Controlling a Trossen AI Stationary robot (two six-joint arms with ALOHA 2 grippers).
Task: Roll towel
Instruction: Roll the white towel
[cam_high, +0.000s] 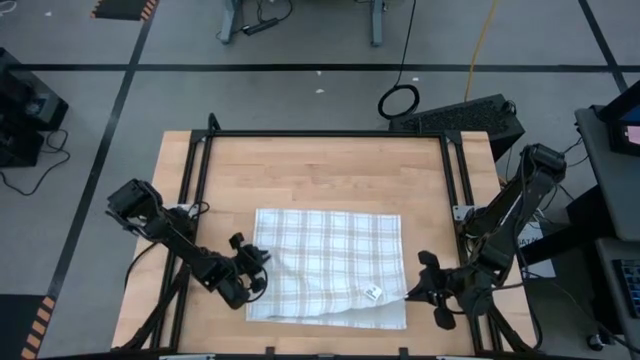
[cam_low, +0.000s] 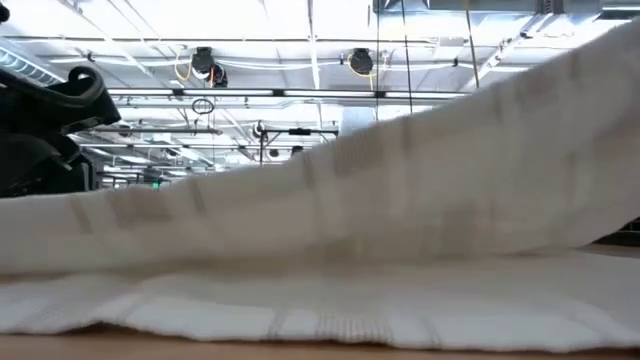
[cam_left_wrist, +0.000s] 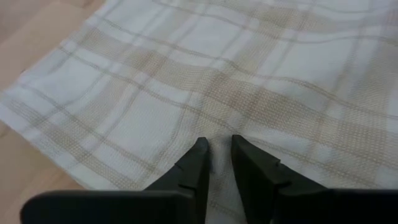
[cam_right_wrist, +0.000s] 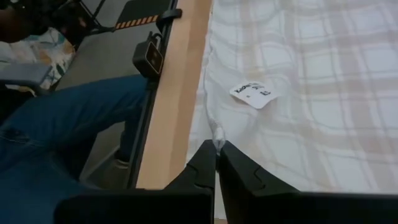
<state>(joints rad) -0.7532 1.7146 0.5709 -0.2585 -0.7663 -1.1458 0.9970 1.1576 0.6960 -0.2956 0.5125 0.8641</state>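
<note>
High view: the towel (cam_high: 330, 265), a thin plaid cloth, lies spread on the wooden counter (cam_high: 320, 175), its near edge rippled; bare wood lies beyond.

Left wrist view: the left pincer (cam_left_wrist: 216, 155), slightly spread, has its tips on the weave.

Right wrist view: the right pincer (cam_right_wrist: 217, 151) pinches the towel's corner beside its tag (cam_right_wrist: 251, 94).
</note>
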